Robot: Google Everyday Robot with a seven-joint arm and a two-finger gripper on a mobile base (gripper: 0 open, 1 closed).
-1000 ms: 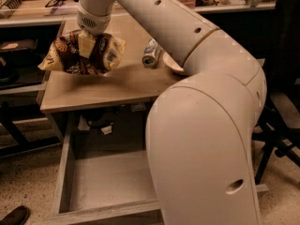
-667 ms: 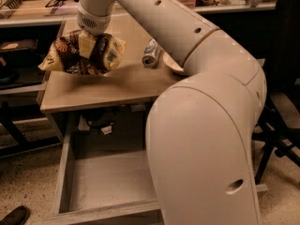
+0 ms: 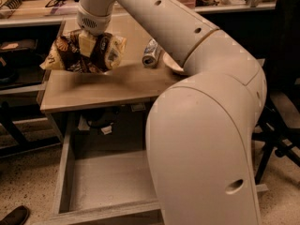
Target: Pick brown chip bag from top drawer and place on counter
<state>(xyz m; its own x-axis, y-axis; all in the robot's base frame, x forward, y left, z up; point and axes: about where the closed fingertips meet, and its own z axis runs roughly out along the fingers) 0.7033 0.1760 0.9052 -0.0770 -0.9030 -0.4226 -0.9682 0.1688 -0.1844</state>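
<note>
Your claw point(image 3: 88, 43) is letting go of the brown chip bag point(image 3: 63, 56) at its middle, over the back left part of the bench point(image 3: 122, 86). Whether the bag's underside touches the surface, you cannot tell. The top drawer point(image 3: 110, 186) stands open below the bench front. Judge the bag as light, soft and crinkly. It puffs out on either side of the claw, so the film gives and may slip in a loose hold, while a hard squeeze could crush the chips. The middle hold looked balanced, with neither pale end sagging much. As you let it go, expect it to settle flat, and keep it apart from the crushed can point(image 3: 151, 54) to the right.
</note>
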